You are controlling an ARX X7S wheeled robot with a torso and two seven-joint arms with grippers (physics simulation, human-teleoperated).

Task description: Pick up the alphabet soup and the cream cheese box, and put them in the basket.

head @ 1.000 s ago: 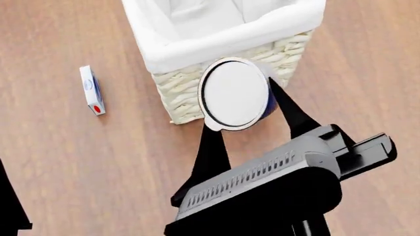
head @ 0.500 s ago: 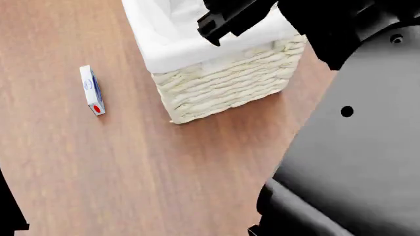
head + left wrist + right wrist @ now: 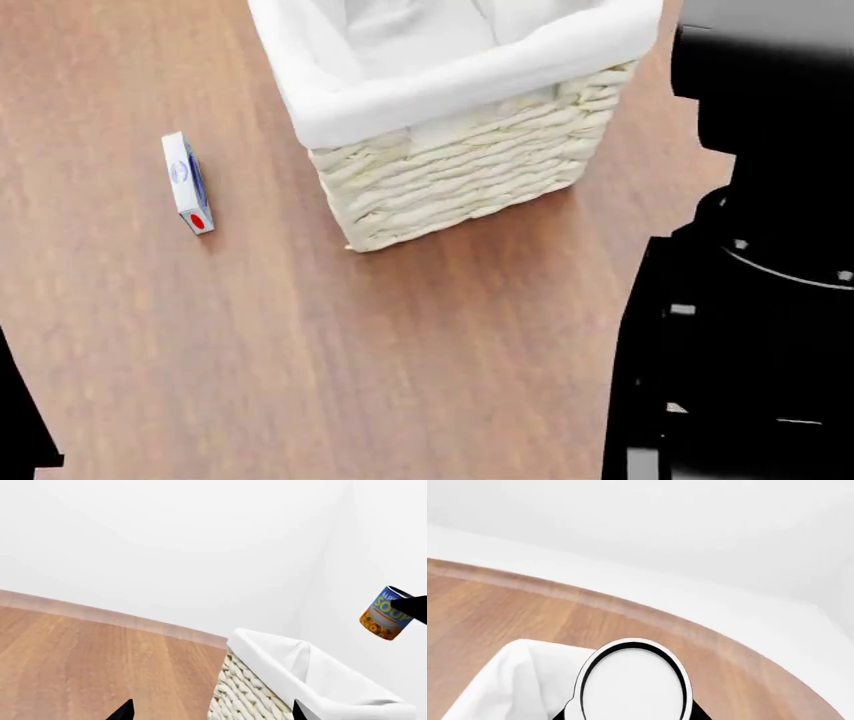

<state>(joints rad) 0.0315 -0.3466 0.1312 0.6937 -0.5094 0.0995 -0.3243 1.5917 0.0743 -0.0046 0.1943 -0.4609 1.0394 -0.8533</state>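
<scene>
1 can, the alphabet soup (image 3: 386,613), is pinched by the right gripper (image 3: 630,712) above the basket (image 3: 454,180); release is best centred. Cream cheese box (image 3: 186,183) lies at 9 o'clock; left gripper (image 3: 210,711) is spread

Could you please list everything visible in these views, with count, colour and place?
alphabet soup: one, blue and yellow-orange label with a white lid, held in the air above the basket, tilted.
cream cheese box: one, white with a blue side and a red dot, on the floor to the left of the basket in the head view.
basket: one, cream wicker with a white cloth liner, on the floor at the top middle of the head view.
floor: brown wood, under everything.
wall: white, behind the floor.
left gripper: black fingertips, apart, holding nothing.
right gripper: black, closed on the can.
</scene>
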